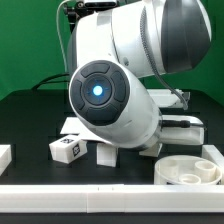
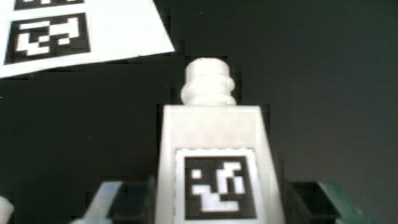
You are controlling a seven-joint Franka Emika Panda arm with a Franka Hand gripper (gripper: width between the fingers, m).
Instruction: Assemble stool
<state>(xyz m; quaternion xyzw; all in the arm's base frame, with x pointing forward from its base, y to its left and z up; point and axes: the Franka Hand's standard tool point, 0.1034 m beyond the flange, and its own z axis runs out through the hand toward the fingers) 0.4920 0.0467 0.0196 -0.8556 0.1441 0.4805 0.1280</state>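
Down at the hand (image 2: 217,198): two grey fingers (image 2: 121,200), one on each side of a white stool leg (image 2: 217,135), right at its flat sides. Cannot tell if squeezing or only about to squeeze, so no saying held or free. Seen long against the black desk (image 2: 329,70), tag facing up at the wrist camera, with a small round peg at the far end, pointing toward the marker board (image 2: 54,35). Looks like hard plastic: stiff, light, not easy to break, but smooth and a bit slippery. Best to take hold on the two flat sides of the blocky part, near the middle, never on the thin peg. Squeeze straight on, or risk a twist or a pop out. Keep the peg free, likely for going into the seat. Farther out, in the exterior view, no sight of the hand, hidden behind the big white arm (image 1: 110,95). Just in front of the arm, a second leg (image 1: 68,148) sitting loose on the desk. Over on the exterior view's right, the round seat (image 1: 172,172), rim up, well apart from that leg. Light and hard too, by the look of it. Along the front edge, a long white rail (image 1: 100,197).
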